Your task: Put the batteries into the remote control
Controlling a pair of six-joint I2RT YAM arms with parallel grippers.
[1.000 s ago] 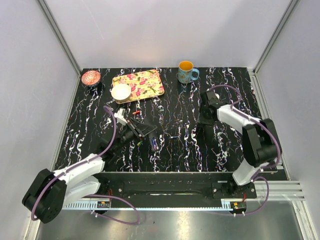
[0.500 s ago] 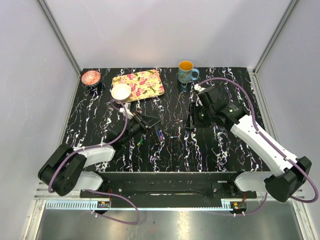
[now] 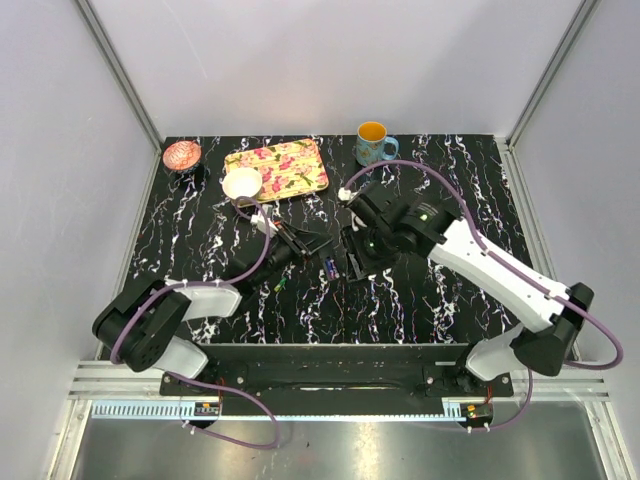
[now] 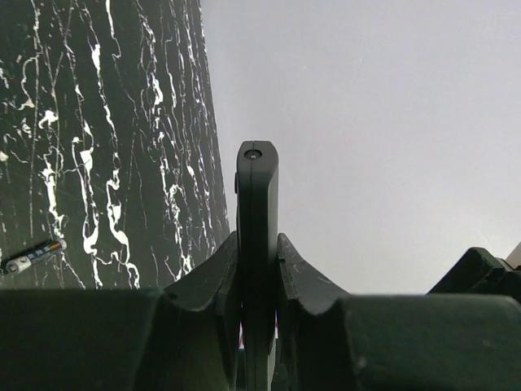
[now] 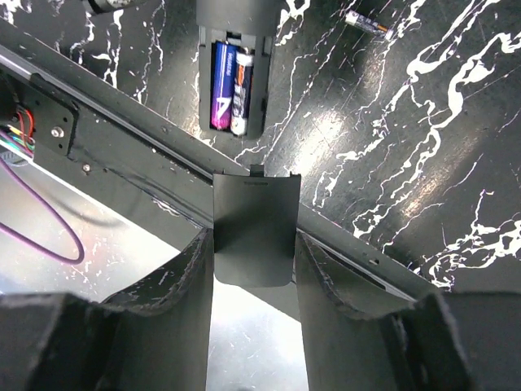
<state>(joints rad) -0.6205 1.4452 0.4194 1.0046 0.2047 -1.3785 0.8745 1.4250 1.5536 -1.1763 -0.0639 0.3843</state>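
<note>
Farthest left, a loose battery [image 4: 32,256] lies on the worktop [image 3: 450,190], at about 8 o'clock from the remote in the left wrist view. The left tool [image 3: 298,242] is clamped on the remote control [image 4: 257,191], pinching its two broad faces so the slim black bar juts edge-on out of the tool. Whether its free end touches the worktop I cannot tell.

Towards the right, the remote's open bay holds two batteries [image 5: 230,85], one purple-blue and one reddish-white, side by side and lengthwise. The right tool [image 5: 252,244] is clamped on the battery cover [image 5: 252,224], whose small tab points at the bay.

In the right wrist view the bay lies at 12 o'clock from the cover, near but apart. The remote's long axis runs 12 to 6, in line with the cover. Loading looks done. Closing the bay is the likely next move, and it falls to the right arm, which would carry the cover straight towards 12 without twisting.
</note>
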